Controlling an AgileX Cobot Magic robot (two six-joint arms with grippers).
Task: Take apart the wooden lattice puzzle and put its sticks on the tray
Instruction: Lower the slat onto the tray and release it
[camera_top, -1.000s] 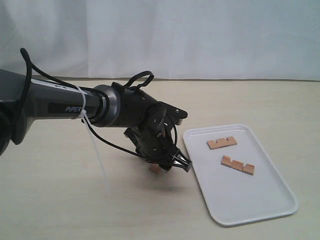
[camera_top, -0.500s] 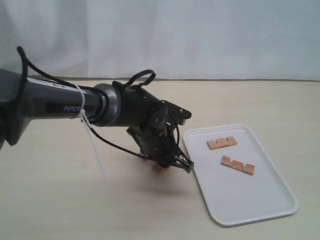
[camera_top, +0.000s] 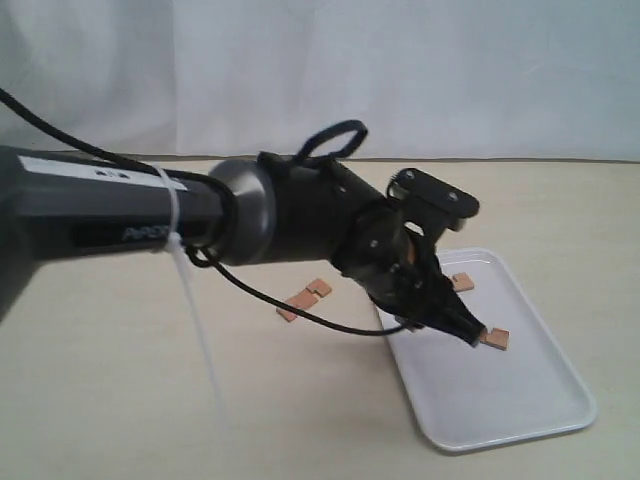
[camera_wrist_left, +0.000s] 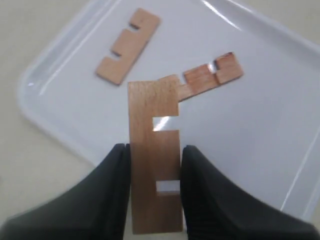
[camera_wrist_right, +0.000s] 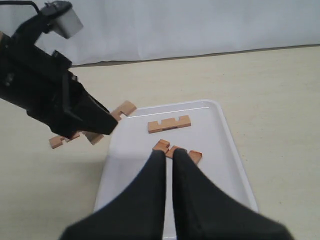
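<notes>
No assembled lattice puzzle shows; its sticks lie apart. My left gripper (camera_top: 466, 332) (camera_wrist_left: 154, 149) hangs over the white tray (camera_top: 480, 400) (camera_wrist_left: 65, 100), shut on one notched stick (camera_wrist_left: 154, 165) that juts out past the fingers. Two sticks rest on the tray (camera_wrist_right: 220, 150): one nearer its far end (camera_top: 462, 282) (camera_wrist_left: 128, 46) (camera_wrist_right: 169, 124), one mid-tray (camera_top: 494, 338) (camera_wrist_left: 212, 75) (camera_wrist_right: 176, 150). A fourth stick (camera_top: 303, 298) (camera_wrist_right: 62, 141) sits on the table left of the tray. My right gripper (camera_wrist_right: 169, 156) is shut and empty, off the tray's near side.
The left arm (camera_top: 280, 215) (camera_wrist_right: 45, 90) stretches across the table from the left and hides the tray's left rim. A white backdrop (camera_top: 400, 70) closes the far side of the beige tabletop (camera_top: 120, 400).
The left gripper has swung right from the table beside the tray to above the tray, carrying a stick. One stick now lies uncovered on the table where the gripper was.
</notes>
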